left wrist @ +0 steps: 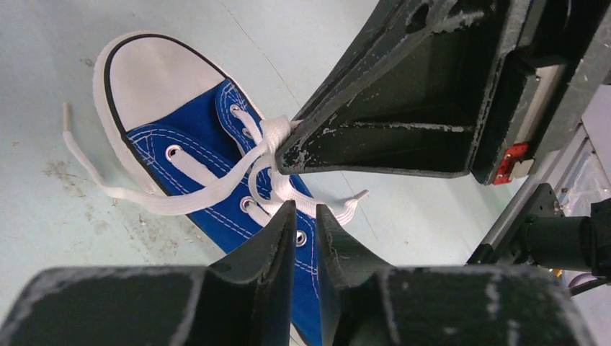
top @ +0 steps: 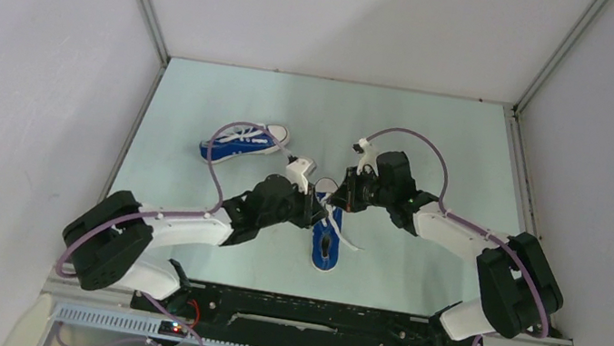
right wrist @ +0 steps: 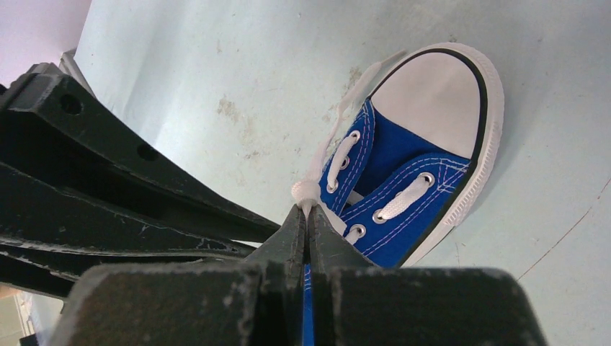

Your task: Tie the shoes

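One blue shoe [top: 328, 242] lies mid-table, toe pointing away from the arms, with both grippers over its laces. The other blue shoe [top: 242, 144] lies on its side at the back left. My right gripper [right wrist: 308, 209] is shut on a bunched white lace [right wrist: 305, 192] above the shoe's eyelets [right wrist: 403, 194]. In the left wrist view its fingertips [left wrist: 288, 155] pinch the lace crossing [left wrist: 268, 137]. My left gripper [left wrist: 305, 210] hovers just to the left, jaws a narrow gap apart, nothing between them. Loose lace ends [left wrist: 108, 184] trail on the table.
White enclosure walls stand on three sides of the pale green table [top: 436, 146]. A black mounting rail [top: 310, 313] runs along the near edge. Purple cables [top: 422, 144] loop above both arms.
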You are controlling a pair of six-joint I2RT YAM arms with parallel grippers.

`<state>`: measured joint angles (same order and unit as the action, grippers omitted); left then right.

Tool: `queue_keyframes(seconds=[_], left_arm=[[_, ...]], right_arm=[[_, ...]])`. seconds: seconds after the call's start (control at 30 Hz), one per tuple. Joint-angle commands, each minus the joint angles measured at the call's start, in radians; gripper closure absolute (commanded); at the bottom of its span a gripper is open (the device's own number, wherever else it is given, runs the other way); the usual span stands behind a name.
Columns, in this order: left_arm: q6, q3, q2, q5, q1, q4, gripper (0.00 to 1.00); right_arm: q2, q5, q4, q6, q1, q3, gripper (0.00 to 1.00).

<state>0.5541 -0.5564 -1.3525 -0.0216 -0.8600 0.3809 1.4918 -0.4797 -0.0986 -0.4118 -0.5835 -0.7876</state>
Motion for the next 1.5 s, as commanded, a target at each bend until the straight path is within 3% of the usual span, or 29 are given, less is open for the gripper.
queue_keyframes(seconds=[0.0, 0.3, 1.0, 1.33, 1.47], left_arm=[[0.042, -0.047, -0.030, -0.002, -0.006, 0.059, 0.77], [0.033, -0.083, -0.072, 0.072, -0.008, 0.017, 0.70], [0.009, -0.190, -0.142, 0.143, -0.030, -0.138, 0.77], [0.002, -0.211, -0.162, 0.190, -0.032, -0.180, 0.92], [0.000, -0.210, -0.161, 0.192, -0.032, -0.181, 0.91]], right_arm=[[-0.032, 0.001, -0.025, -0.004, -0.004, -0.018, 1.00], [-0.037, -0.004, -0.027, -0.004, -0.004, -0.018, 1.00], [-0.034, -0.008, -0.033, -0.007, -0.004, -0.018, 1.00], [-0.045, -0.001, -0.025, -0.007, -0.004, -0.018, 1.00], [-0.046, 0.002, -0.019, -0.004, -0.004, -0.018, 1.00]])
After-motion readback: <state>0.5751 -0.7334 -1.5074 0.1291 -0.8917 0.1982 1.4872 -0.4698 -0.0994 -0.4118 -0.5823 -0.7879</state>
